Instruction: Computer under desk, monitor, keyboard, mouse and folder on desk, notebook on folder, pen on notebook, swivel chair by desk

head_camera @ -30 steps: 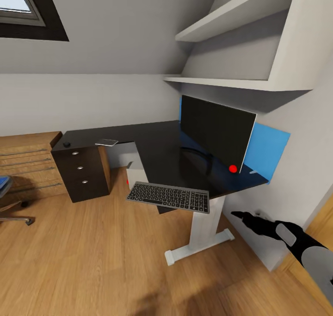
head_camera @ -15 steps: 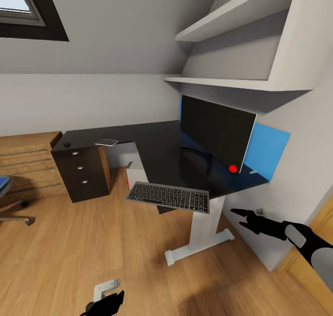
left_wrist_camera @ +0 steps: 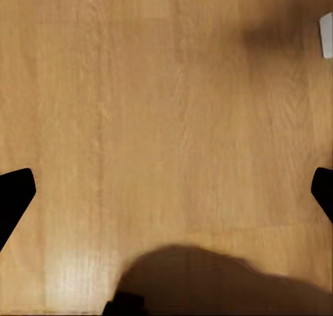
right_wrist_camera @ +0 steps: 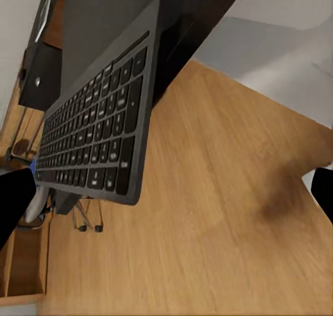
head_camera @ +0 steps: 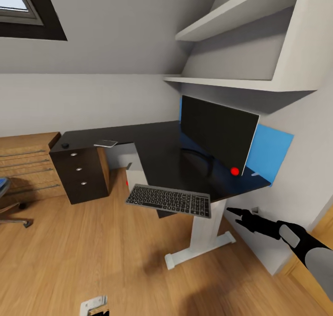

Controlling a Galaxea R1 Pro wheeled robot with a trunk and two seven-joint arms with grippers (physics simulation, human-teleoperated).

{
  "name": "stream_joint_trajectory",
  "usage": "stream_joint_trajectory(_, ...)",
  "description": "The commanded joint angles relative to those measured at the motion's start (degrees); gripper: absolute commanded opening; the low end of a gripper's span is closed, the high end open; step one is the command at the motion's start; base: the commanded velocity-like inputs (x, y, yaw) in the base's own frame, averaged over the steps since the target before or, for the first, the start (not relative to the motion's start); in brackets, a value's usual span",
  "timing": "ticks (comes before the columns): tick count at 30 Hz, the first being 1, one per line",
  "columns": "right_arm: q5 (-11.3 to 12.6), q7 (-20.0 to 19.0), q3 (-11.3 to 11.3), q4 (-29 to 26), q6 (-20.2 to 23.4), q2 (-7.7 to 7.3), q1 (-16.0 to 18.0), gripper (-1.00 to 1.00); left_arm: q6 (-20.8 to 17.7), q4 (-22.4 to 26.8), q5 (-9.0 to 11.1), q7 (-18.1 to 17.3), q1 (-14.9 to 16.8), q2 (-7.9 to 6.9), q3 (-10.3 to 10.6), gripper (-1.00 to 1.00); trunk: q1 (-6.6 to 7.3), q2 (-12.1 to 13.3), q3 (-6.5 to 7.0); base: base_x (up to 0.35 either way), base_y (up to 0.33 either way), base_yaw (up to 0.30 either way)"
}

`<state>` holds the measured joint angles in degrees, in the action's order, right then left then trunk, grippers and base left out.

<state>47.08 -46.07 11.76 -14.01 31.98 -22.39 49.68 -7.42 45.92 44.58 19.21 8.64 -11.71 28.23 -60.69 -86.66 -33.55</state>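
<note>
Wooden flooring (head_camera: 92, 242) surrounds the desk (head_camera: 157, 149), whose glossy black top carries the monitor (head_camera: 217, 135); the grey keyboard (head_camera: 169, 200) overhangs its front edge. Right gripper (head_camera: 233, 211) and left gripper (left_wrist_camera: 166, 191) both spread wide, empty.

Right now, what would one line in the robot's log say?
keyboard overhangs desk front edge | monitor on desk | mouse far end | right gripper open, beside desk | left gripper open over floor

Attic home office: sloped ceiling, desk (head_camera: 157, 145), monitor (head_camera: 217, 133), shelves (head_camera: 240, 43).
</note>
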Motion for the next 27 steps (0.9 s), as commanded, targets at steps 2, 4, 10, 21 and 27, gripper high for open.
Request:
stream_joint_trajectory(2, 0.6, 0.0, 0.4, 0.1, 0.4, 0.01, 0.0, 1.00, 1.3, -1.9, 0.1, 0.5, 0.1, 0.71, 0.3, 1.00, -0.02, 0.0, -0.06, 0.122, 0.000, 0.000)
stream_joint_trajectory(4, 0.8, 0.2, 0.3, 0.9, 0.3, 1.24, 0.0, 1.00, 7.1, -3.2, 0.0, 0.4, 0.1, 1.19, 0.3, 1.00, -0.02, 0.0, -0.06, 0.178, 0.000, 0.000)
stream_joint_trajectory(10, 1.2, 0.0, 0.1, 3.8, 0.4, 2.01, 0.0, 1.00, 8.4, -3.2, -0.1, 0.3, 0.1, 1.24, 0.5, 1.00, -0.02, 0.0, -0.06, 0.123, 0.000, 0.000)
stream_joint_trajectory(21, 3.1, -1.8, 0.0, 4.3, 3.3, 2.07, 0.0, 1.00, 8.5, -3.2, -0.1, 0.5, 0.1, 1.41, 0.6, 1.00, -0.02, 0.0, -0.06, 0.145, 0.000, 0.000)
stream_joint_trajectory(27, 3.2, -1.9, 0.1, 4.4, 6.1, 2.16, 0.0, 1.00, 8.5, -3.2, -0.1, 0.5, 0.1, 1.42, 0.7, 1.00, -0.02, 0.0, -0.06, 0.018, 0.000, 0.000)
